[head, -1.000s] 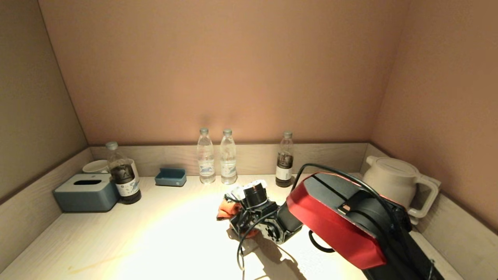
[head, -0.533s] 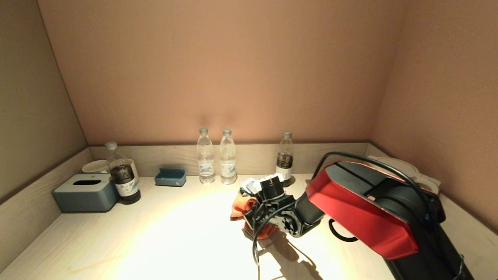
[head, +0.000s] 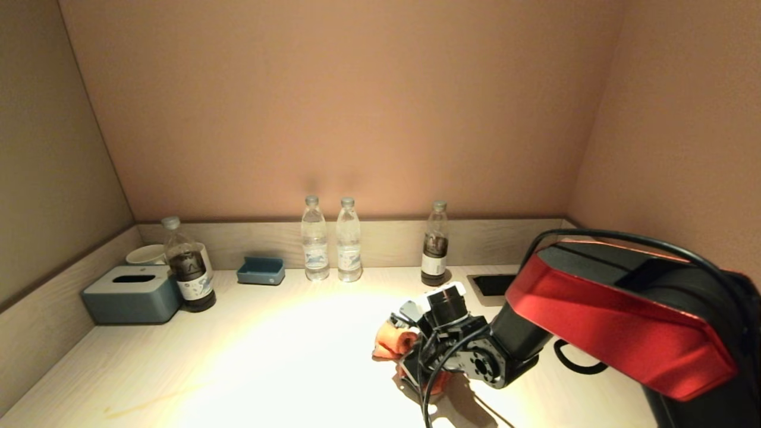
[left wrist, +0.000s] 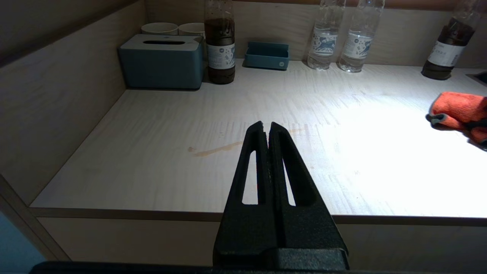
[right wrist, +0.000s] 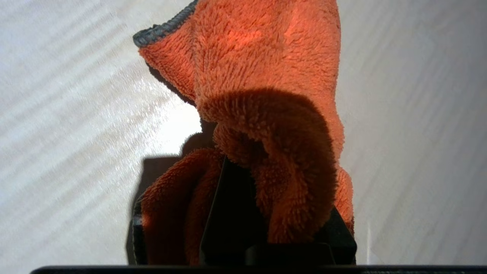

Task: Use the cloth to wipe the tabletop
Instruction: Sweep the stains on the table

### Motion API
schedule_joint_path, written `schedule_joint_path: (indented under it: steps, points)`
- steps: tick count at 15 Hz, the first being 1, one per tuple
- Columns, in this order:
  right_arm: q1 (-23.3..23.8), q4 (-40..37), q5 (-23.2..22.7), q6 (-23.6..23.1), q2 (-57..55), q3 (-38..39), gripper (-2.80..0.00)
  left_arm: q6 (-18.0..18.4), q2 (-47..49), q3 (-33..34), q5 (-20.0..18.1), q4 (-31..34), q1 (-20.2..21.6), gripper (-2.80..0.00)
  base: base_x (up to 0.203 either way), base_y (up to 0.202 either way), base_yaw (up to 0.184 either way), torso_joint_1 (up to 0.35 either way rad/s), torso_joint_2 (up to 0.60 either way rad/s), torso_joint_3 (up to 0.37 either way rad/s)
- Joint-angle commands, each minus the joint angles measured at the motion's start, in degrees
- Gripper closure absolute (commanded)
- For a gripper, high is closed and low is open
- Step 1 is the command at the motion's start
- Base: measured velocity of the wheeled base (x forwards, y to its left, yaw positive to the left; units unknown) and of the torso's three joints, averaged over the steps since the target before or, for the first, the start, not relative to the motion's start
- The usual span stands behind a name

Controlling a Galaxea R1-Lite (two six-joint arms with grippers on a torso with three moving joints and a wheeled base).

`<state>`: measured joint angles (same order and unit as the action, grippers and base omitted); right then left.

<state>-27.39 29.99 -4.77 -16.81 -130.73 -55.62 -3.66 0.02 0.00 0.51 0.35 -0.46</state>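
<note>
The orange cloth with its dark grey edge lies bunched on the pale wood-grain tabletop, right of the middle. My right gripper points down onto the cloth and is shut on it. In the right wrist view the cloth folds over the dark fingers and trails away across the wood. My left gripper is shut and empty, hovering just off the table's front edge, far left of the cloth. A thin yellowish stain streaks the wood ahead of it.
Along the back rim stand a blue-grey tissue box, white cups, a dark drink bottle, a small blue tray, two water bottles, another dark bottle and a black recess.
My right gripper has dragged the cloth to the right and toward the front of the table. The right arm now hides the kettle. The left gripper has not moved.
</note>
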Motion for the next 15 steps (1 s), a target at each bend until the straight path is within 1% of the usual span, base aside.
schedule_joint_path:
  steps: [1, 3, 4, 6, 8, 9, 11, 13, 14, 15]
  points:
    - [3.4, 1.5, -6.0, -3.1, 4.8, 6.8, 0.00, 0.0, 0.0, 0.0, 0.0, 0.0, 0.0, 0.00, 0.000, 0.000, 0.000, 0.000, 0.00, 0.000]
    - [5.2, 2.1, -6.1, -4.2, 6.1, 8.8, 0.00, 0.0, 0.0, 0.0, 0.0, 0.0, 0.0, 0.00, 0.000, 0.000, 0.000, 0.000, 0.00, 0.000]
    - [7.4, 2.3, -6.1, -5.0, 7.0, 11.0, 0.00, 0.0, 0.0, 0.0, 0.0, 0.0, 0.0, 0.00, 0.000, 0.000, 0.000, 0.000, 0.00, 0.000]
    - [12.1, 2.4, -6.3, -7.5, 7.8, 12.5, 0.00, 0.0, 0.0, 0.0, 0.0, 0.0, 0.0, 0.00, 0.000, 0.000, 0.000, 0.000, 0.00, 0.000]
    - [15.3, 2.4, -6.8, -9.4, 8.7, 13.9, 0.00, 0.0, 0.0, 0.0, 0.0, 0.0, 0.0, 0.00, 0.000, 0.000, 0.000, 0.000, 0.00, 0.000]
    - [16.1, 2.4, -6.9, -10.0, 9.2, 14.4, 0.00, 0.0, 0.0, 0.0, 0.0, 0.0, 0.0, 0.00, 0.000, 0.000, 0.000, 0.000, 0.00, 0.000]
    - [21.7, 2.4, -7.0, -11.9, 11.0, 16.1, 0.00, 0.0, 0.0, 0.0, 0.0, 0.0, 0.0, 0.00, 0.000, 0.000, 0.000, 0.000, 0.00, 0.000]
    - [23.4, 2.4, -7.2, -13.5, 11.8, 17.0, 0.00, 0.0, 0.0, 0.0, 0.0, 0.0, 0.0, 0.00, 0.000, 0.000, 0.000, 0.000, 0.00, 0.000]
    - [26.1, 2.4, -7.6, -14.4, 11.9, 17.6, 0.00, 0.0, 0.0, 0.0, 0.0, 0.0, 0.0, 0.00, 0.000, 0.000, 0.000, 0.000, 0.00, 0.000]
    - [30.1, 2.4, -8.1, -15.5, 12.2, 18.5, 0.00, 0.0, 0.0, 0.0, 0.0, 0.0, 0.0, 0.00, 0.000, 0.000, 0.000, 0.000, 0.00, 0.000]
